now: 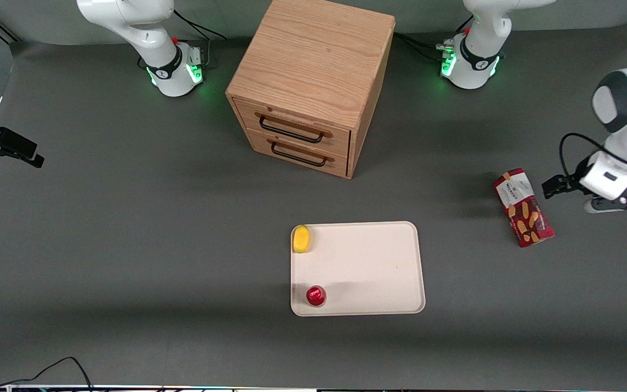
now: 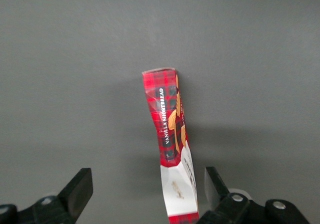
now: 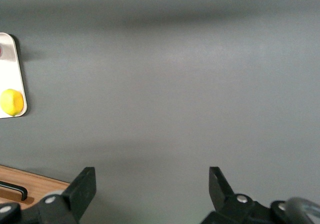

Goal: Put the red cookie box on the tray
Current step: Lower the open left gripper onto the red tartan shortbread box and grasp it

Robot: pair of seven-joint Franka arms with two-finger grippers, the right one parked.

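Observation:
The red cookie box [image 1: 523,208] lies on the grey mat toward the working arm's end of the table, apart from the tray. Its white label end points away from the front camera. The cream-white tray [image 1: 379,261] lies near the middle, nearer to the front camera than the wooden drawer cabinet. My left gripper [image 1: 553,186] hovers beside the box's white label end, open and empty. In the left wrist view the box [image 2: 170,129] runs away from the gripper [image 2: 148,183], its label end between the open fingers [image 2: 80,189] and closer to one of them.
A yellow fruit-like item [image 1: 301,238] and a small round red-capped item [image 1: 316,295] sit on the tray's edge toward the parked arm's end. A wooden two-drawer cabinet [image 1: 313,76] stands at the back middle. The tray's corner [image 3: 15,73] shows in the right wrist view.

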